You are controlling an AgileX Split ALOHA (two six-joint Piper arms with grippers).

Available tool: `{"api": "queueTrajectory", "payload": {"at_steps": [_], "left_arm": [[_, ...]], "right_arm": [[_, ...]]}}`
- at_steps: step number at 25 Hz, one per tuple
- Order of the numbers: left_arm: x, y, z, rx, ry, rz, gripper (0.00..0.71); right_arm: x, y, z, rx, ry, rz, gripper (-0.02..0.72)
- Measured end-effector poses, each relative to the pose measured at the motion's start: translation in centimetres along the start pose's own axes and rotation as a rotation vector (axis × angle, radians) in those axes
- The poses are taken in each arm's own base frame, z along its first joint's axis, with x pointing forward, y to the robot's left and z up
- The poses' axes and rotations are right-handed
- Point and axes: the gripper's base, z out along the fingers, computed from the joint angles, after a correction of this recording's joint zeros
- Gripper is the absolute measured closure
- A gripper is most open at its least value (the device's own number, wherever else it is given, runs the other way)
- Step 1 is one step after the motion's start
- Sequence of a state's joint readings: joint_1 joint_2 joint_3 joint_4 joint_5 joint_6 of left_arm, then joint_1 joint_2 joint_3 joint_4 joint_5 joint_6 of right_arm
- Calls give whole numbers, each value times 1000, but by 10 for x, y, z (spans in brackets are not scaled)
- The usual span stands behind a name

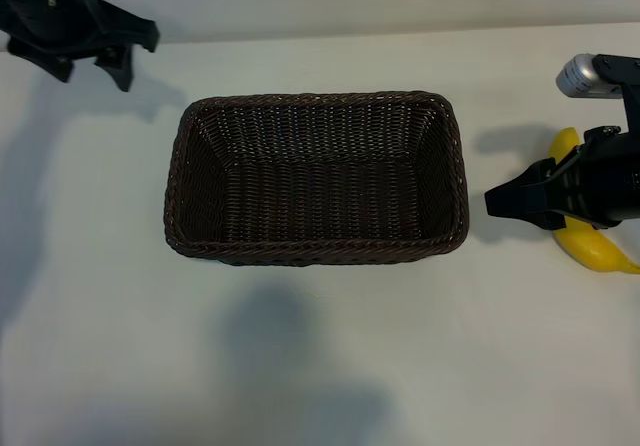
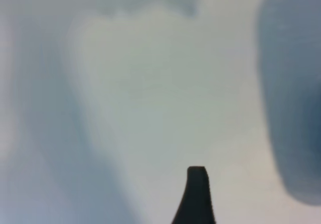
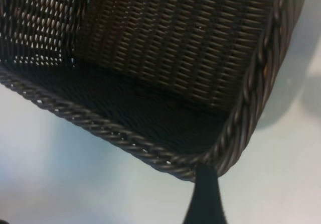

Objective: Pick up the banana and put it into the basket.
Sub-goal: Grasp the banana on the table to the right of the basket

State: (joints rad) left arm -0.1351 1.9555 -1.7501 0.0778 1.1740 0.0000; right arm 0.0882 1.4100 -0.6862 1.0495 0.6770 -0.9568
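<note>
My right gripper (image 1: 500,204) fills the near foreground at the right edge of the table, hovering above the banana (image 1: 592,248), its fingertips pointing toward the basket (image 1: 200,126). The banana lies on the table directly beneath my wrist and just beside the basket's right end wall, apart from it; its long axis runs roughly parallel to that wall, one end showing above my arm and the thicker curve below it. My right arm is plainly the nearer one. I judge the coming move to be my left gripper's, away to the left, while the right one stays still. The jaws stand wide apart, holding and touching nothing. My left gripper (image 1: 90,61) is moving outward at the far left corner, likewise released and empty.
</note>
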Motion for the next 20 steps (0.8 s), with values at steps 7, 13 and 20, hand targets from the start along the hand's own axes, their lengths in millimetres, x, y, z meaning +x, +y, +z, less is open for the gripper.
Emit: {"api": "queueTrajectory", "payload": {"at_steps": [7, 13, 20], "left_arm": [[6, 54, 4, -40, 12, -131, 90], [10, 75, 4, -72, 19, -156, 115], [10, 74, 4, -58, 17, -166, 109]], "right_arm": [[0, 0, 0, 0, 0, 0, 134], [0, 0, 0, 0, 0, 0, 134], [0, 0, 0, -1, 1, 0, 134]]}}
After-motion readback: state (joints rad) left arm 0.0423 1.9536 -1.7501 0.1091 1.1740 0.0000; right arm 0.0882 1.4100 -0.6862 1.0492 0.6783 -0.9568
